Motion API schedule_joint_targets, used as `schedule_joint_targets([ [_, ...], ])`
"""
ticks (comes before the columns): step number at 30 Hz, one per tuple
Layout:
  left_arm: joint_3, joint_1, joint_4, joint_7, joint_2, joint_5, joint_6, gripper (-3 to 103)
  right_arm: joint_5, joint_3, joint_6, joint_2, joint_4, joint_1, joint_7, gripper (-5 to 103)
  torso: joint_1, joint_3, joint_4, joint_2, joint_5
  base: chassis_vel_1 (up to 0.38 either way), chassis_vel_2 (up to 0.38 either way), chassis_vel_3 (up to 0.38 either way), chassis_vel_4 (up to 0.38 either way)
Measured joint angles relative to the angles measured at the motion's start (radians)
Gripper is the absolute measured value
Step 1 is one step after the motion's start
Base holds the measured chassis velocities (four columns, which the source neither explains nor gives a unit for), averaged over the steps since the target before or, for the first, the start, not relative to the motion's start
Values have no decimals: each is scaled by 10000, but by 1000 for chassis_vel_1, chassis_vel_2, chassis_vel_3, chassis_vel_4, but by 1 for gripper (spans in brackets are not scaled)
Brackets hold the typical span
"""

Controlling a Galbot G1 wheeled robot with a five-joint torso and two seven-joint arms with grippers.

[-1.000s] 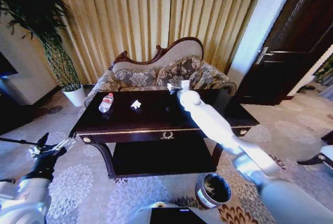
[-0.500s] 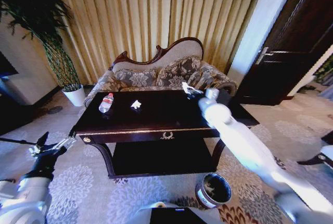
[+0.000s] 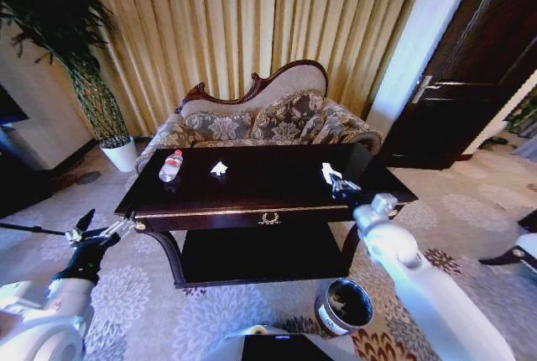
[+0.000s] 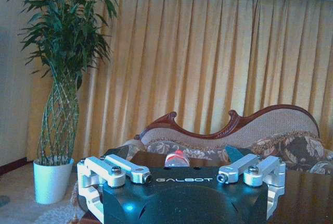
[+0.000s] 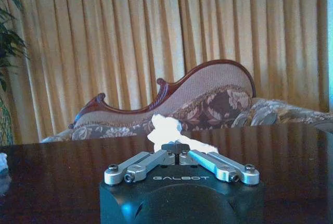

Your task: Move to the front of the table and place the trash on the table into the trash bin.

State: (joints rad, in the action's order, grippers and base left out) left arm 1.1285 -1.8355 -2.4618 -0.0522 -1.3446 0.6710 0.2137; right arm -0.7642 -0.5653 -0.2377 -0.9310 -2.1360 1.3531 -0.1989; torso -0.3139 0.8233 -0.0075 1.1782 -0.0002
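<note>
The dark table (image 3: 260, 186) carries a clear bottle with a red cap (image 3: 170, 165) at its left end and a white paper scrap (image 3: 219, 169) beside it. Over the table's right front part, my right gripper (image 3: 339, 181) is shut on another crumpled white paper scrap (image 3: 327, 172). In the right wrist view that scrap (image 5: 165, 129) sits pinched in the gripper (image 5: 175, 146). The trash bin (image 3: 344, 306) stands on the carpet below, by the table's right front leg. Left of the table, my left gripper (image 3: 102, 231) hangs open; its wrist view shows the gripper (image 4: 183, 178) facing the bottle's cap (image 4: 176, 159).
A floral sofa (image 3: 268, 122) stands behind the table before tan curtains. A white plant pot (image 3: 122, 154) with a tall plant sits at the back left, and a dark door (image 3: 470, 84) at the right. Patterned carpet surrounds the table.
My right arm has drawn back from the table's far edge toward its right front, carrying the paper scrap. My left gripper has shifted slightly toward the table.
</note>
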Motion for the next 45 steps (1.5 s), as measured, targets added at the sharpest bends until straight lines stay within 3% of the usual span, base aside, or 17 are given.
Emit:
schedule_joint_targets([
  [17,-241,35,-195,-82,79,7,86,100,587,-608,-9,-526,-965,954,-13,0,-5,2,0,-3,2,35,-43,-38,37],
  [30,-142,-25,-244,-163,-118,-26,87,100,1077,-377,-104,-749,94,818,-302,0,9,-4,0,6,1,156,-139,-153,146],
  [39,-250,-4,-304,-202,-339,-58,83,100,1813,-82,-82,-966,2300,1422,-283,0,-14,7,1,-10,4,-23,32,34,-28],
  [45,-95,-96,-380,-181,-412,-16,47,100,1975,475,151,-1055,5081,1505,-418,0,3,-1,-4,1,1,0,0,0,0],
])
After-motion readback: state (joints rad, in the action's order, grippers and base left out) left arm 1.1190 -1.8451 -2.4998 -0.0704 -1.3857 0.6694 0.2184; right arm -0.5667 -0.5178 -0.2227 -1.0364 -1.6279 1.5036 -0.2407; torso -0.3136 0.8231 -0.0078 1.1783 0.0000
